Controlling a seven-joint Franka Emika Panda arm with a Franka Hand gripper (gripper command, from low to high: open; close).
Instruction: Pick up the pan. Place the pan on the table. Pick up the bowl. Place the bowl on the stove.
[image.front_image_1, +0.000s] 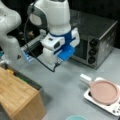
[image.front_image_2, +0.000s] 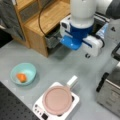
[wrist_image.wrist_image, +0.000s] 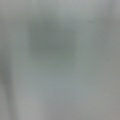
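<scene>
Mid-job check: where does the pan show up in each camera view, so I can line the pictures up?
Front view: the pan sits at lower right, on the stove, handle toward the picture's left.
Front view: the pan sits at bottom centre, on the stove, handle toward upper right.
Wrist view: not in it; only grey surface.
Shared landmark: the toaster oven.

Both front views soft and blurry, edges smeared, fine detail lost. Light even, from overhead, moderately bright; no hard glare. Grey surface (image.front_image_1: 67, 85) carries a diffuse shadow under the arm, also beside the wooden box (image.front_image_2: 42, 27). Oven (image.front_image_1: 100, 32) top shows a dull sheen; background behind it near black. Wrist view fully out of focus: flat grey w/ a vague darker patch upper left, nothing resolvable.
</scene>
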